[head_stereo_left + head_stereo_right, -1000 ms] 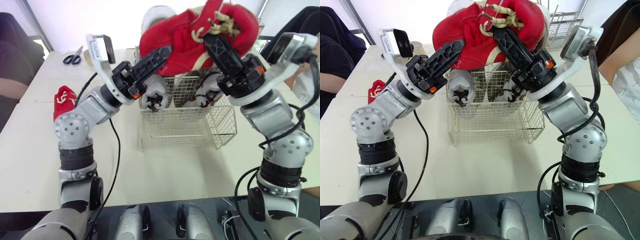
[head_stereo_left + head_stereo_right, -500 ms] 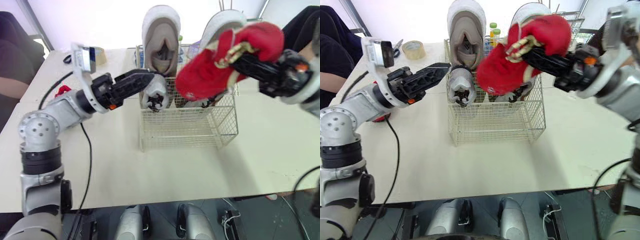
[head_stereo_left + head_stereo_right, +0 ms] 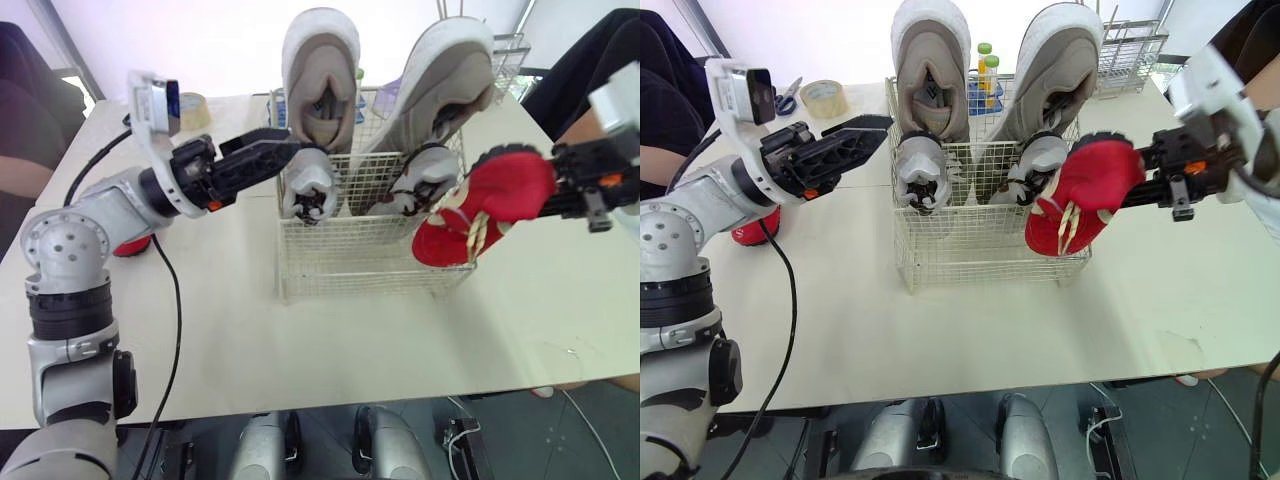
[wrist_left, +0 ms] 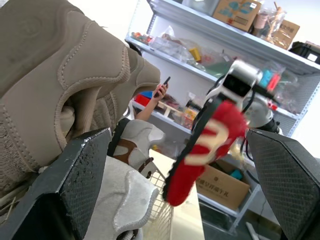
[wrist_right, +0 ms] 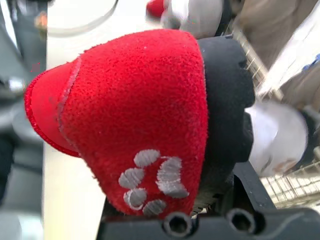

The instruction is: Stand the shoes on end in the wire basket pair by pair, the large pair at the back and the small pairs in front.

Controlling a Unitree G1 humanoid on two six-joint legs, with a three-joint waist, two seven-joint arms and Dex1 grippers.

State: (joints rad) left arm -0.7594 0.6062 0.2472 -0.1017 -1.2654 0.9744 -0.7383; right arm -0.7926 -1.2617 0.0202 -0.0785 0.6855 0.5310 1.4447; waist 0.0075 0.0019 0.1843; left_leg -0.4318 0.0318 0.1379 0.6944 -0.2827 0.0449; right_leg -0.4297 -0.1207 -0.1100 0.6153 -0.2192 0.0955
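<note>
Fingers (image 5: 225, 100) of the right gripper (image 3: 1140, 170) are clamped on the heel end of a red shoe (image 3: 1080, 195). One black finger is inside the opening, pressed against the fleecy back that bears a grey paw print. The shoe hangs in the air with its toe down and its laces toward the camera, at the front right corner of the wire basket (image 3: 980, 250). It is outside the basket; whether it touches the mesh cannot be told.

The left gripper (image 3: 875, 137) hovers at the basket's back left corner. Its fingers (image 4: 65, 185) are spread wide and hold nothing, with the tips just beside the left shoe of the large beige pair (image 3: 928, 60). That pair stands on end along the back of the basket, soles away from the robot. A small grey pair (image 3: 920, 170) stands in front of it, one shoe before each beige one. The front of the basket is bare wire.

A second red shoe (image 3: 752, 225) lies on the desk (image 3: 940, 330), beside the left arm and well apart from the basket.
</note>
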